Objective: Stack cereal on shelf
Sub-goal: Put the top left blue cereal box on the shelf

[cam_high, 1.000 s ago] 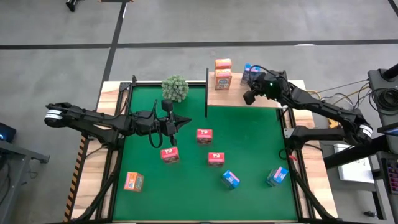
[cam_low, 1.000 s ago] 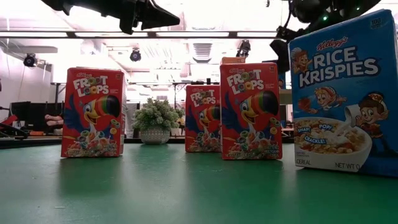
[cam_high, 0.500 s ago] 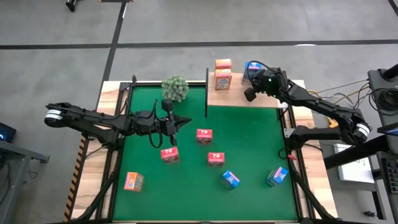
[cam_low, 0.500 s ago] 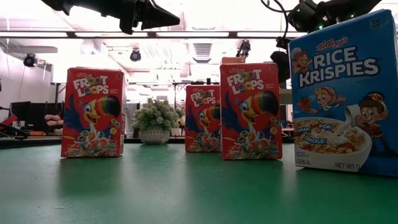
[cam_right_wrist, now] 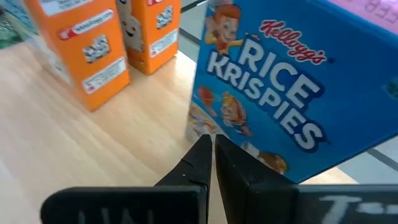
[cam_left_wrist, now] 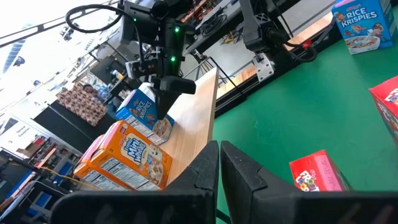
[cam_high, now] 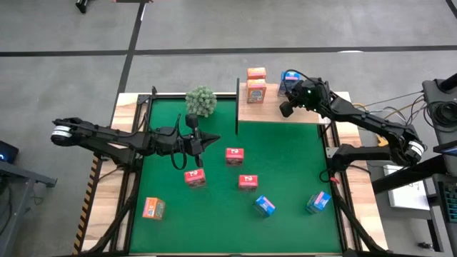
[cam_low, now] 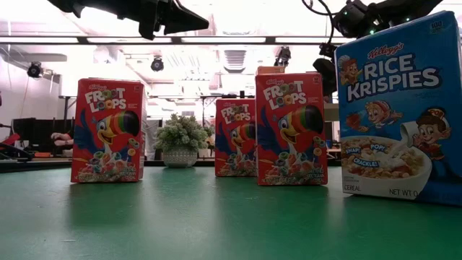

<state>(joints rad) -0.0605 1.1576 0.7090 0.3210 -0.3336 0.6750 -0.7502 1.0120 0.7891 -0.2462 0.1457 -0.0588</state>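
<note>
My right gripper [cam_right_wrist: 209, 146] is shut. It hangs over the light wooden shelf board [cam_high: 268, 113] at the far right, its tips in front of the lower printed face of a blue cereal box [cam_right_wrist: 280, 87] that stands on the board [cam_high: 288, 77]. Two orange boxes [cam_high: 255, 91] [cam_high: 255, 73] stand on the board to its left. My left gripper [cam_high: 208, 140] is shut and empty above the green mat, beside a red box [cam_high: 233, 155]. Two more red boxes [cam_high: 194, 178] [cam_high: 247, 182], two blue boxes [cam_high: 265, 206] [cam_high: 318, 202] and one orange box [cam_high: 153, 208] stand on the mat. My right gripper's shut fingertips [cam_right_wrist: 202, 144] show right against the bottom of the blue box's printed face [cam_right_wrist: 233, 134]. They come slanting down from the table's right. I cannot tell whether they touch it. The box stands upright on the board.
A round green plant [cam_high: 201, 101] stands at the mat's far edge. Thin black posts [cam_high: 237, 107] rise at the board's left end. The green mat [cam_high: 285, 157] covers most of the table between wooden side strips.
My right gripper has shifted slightly over the shelf board beside the blue box and is still moving slowly. The blue box stays upright on the board.
</note>
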